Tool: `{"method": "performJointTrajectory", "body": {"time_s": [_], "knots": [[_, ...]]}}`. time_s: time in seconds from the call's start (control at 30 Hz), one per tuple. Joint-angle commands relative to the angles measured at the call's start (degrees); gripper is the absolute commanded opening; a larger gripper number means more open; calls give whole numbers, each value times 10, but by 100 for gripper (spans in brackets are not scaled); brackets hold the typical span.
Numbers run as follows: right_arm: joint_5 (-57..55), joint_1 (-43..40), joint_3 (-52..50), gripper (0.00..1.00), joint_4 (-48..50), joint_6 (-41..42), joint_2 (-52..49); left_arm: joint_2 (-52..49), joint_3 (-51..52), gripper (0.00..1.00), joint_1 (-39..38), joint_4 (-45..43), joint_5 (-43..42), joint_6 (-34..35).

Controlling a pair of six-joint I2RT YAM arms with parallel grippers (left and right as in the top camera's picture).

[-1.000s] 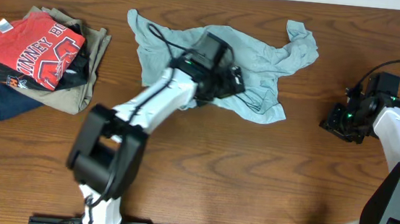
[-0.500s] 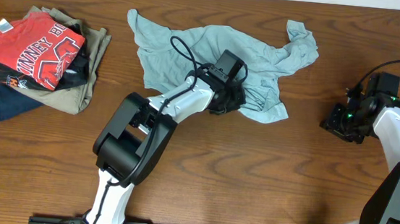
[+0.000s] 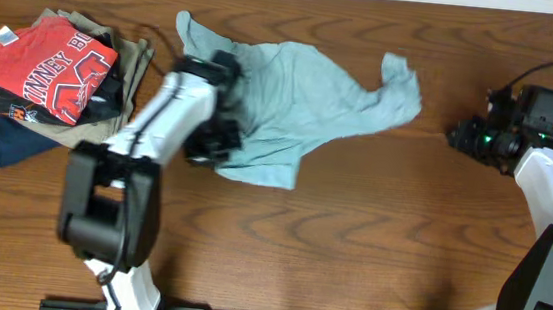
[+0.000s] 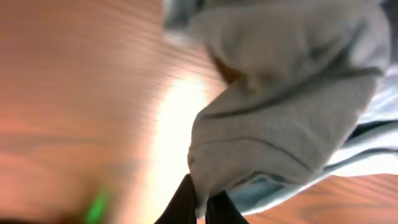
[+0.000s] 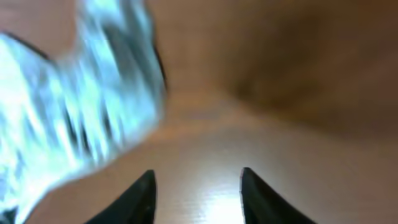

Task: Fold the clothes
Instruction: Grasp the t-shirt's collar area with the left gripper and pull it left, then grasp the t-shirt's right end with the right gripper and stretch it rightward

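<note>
The clothes, a pale blue-grey T-shirt (image 3: 302, 97), lie crumpled on the wooden table at the back middle, one sleeve (image 3: 403, 84) pointing right. My left gripper (image 3: 219, 142) sits at the shirt's lower left edge, shut on a fold of it. In the left wrist view the fabric (image 4: 286, 93) bunches up from between the dark fingertips (image 4: 186, 205), the left gripper (image 4: 202, 204) pinching its hem. My right gripper (image 3: 456, 137) hovers right of the sleeve, apart from it. In the right wrist view the right gripper (image 5: 196, 190) is open over bare wood, with the blurred shirt (image 5: 81, 93) at the upper left.
A pile of folded garments lies at the far left: a red shirt with white lettering (image 3: 58, 66) on top, khaki (image 3: 115, 111) and navy (image 3: 7, 136) beneath. The wooden table (image 3: 369, 243) runs bare along the front.
My left gripper has shut on the shirt and swung left with it, dragging the fabric leftward. My right gripper has risen toward the back and opened wider.
</note>
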State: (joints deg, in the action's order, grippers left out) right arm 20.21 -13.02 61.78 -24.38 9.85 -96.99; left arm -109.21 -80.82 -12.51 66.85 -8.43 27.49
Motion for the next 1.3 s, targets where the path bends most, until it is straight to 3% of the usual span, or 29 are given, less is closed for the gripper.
{"method": "performJointTrajectory", "body": {"time_s": [0.0, 0.33, 0.67, 0.7, 0.77, 0.8, 1.03, 1.2, 1.27], "knots": [[44, 39, 4, 49, 26, -7, 7, 7, 0, 6, 45, 21, 40, -35], [0, 170, 3, 61, 40, -61, -18, 7, 0, 6, 80, 25, 40, -35], [-97, 238, 3, 61, 41, -78, -91, 7, 0, 6, 77, 23, 40, -35], [-97, 238, 3, 53, 41, -78, -92, 7, 0, 6, 77, 23, 40, -35], [-99, 238, 4, 7, 43, -78, -93, 7, 0, 6, 77, 23, 40, -35], [-99, 236, 6, 1, 43, -76, -90, 7, 0, 6, 77, 23, 40, -35], [-156, 186, 91, 1, 42, 1, -33, 7, 0, 6, 77, 24, 40, -35], [-266, 122, 175, 3, 140, 46, -29, 7, 0, 6, 77, 23, 40, -35], [-276, 99, 186, 27, 172, 79, -29, 7, 0, 6, 77, 23, 40, -35]]}}
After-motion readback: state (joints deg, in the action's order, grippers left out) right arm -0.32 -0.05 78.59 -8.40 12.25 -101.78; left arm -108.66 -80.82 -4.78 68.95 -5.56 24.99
